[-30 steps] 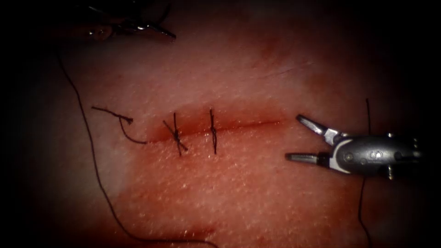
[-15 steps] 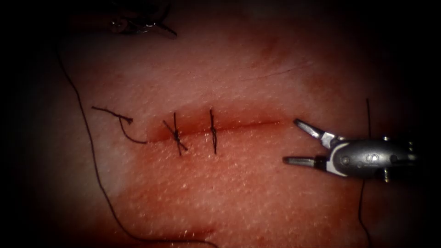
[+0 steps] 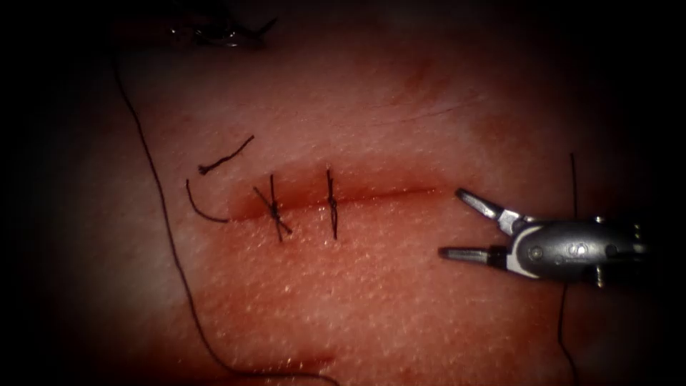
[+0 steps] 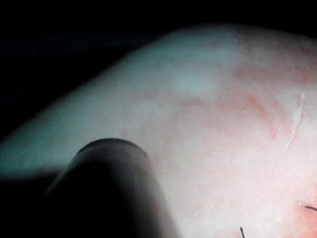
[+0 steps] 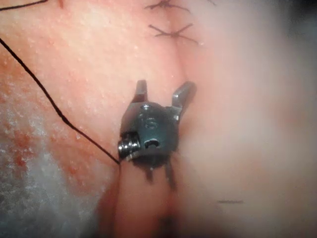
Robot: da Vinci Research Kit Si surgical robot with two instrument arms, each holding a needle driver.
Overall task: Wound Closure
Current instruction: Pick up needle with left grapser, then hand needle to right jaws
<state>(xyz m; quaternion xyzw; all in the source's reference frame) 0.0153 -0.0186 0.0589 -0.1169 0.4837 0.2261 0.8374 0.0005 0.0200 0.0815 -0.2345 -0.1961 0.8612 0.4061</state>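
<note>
A: Endoscope view first. Step?

B: My read: between stitches. Two knotted stitches (image 3: 331, 204) cross the left half of the cut (image 3: 386, 193); the stretch toward 3 o'clock has none.

A: End effectors?

B: Right end effector (image 3: 451, 223) sits at 3 o'clock, just off the cut's right end, jaws spread wide, holding nothing. Left end effector (image 3: 214, 32) is in the dark at 11 o'clock, well apart from the cut. Can't tell its jaws or what it holds.

A: Thread?

B: Long thread (image 3: 168, 236) runs from near 11 o'clock down to 6, left of the cut. A loose cut thread end (image 3: 225, 156) lies on the tissue (image 3: 400, 314) at 10 o'clock of the stitches. A second strand (image 3: 572, 179) runs 12 to 6 behind the right tool's body.

A: Needle?

B: Can't place it. The next stitch would call for a needle gripped and brought to the unstitched stretch, beside those spread jaws.

A: Left wrist view?

B: Dark rounded shaft (image 4: 109, 193) over pale tissue, short thread tips nearby. Jaw state unknown.

A: Right wrist view?

B: Right jaws apart and empty, pointing at the stitches. A black strand reaches the tool's wrist; touching or passing under, can't tell.
</note>
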